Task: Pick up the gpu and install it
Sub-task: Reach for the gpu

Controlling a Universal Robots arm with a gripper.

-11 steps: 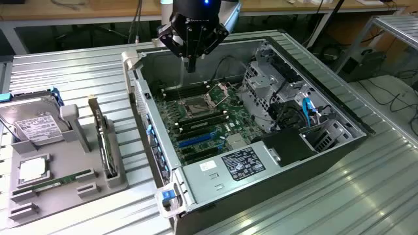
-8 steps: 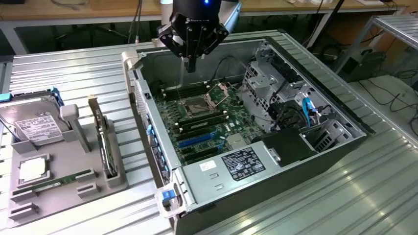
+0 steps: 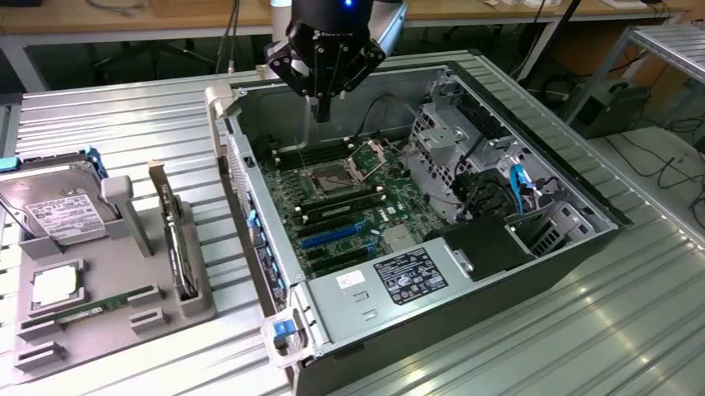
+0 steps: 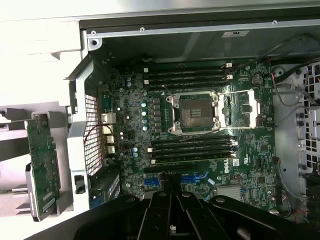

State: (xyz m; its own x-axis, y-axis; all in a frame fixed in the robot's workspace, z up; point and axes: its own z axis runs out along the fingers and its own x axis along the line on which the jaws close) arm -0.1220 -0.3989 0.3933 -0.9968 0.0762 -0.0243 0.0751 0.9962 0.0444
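Observation:
The gpu (image 3: 177, 239) is a thin dark card standing on edge in a grey holder (image 3: 198, 301) at the exterior view's left, outside the case. Its narrow metal bracket (image 3: 158, 186) rises at the far end. In the wrist view the gpu (image 4: 42, 160) shows as a greenish board beside the case wall. My gripper (image 3: 322, 111) hangs over the far end of the open computer case (image 3: 573, 206), well away from the card. Its fingers are shut with nothing between them. My gripper (image 4: 170, 189) is also seen above the motherboard (image 4: 130, 150), near the blue expansion slots (image 4: 195, 177).
The motherboard (image 3: 330, 206) has an open processor socket (image 3: 330, 177) and blue slots (image 3: 330, 237). A power supply (image 3: 402, 276) and drive cages (image 3: 451, 148) fill the case's right side. A hard drive (image 3: 49, 206), a processor (image 3: 55, 285) and a memory stick (image 3: 94, 307) sit in the holder.

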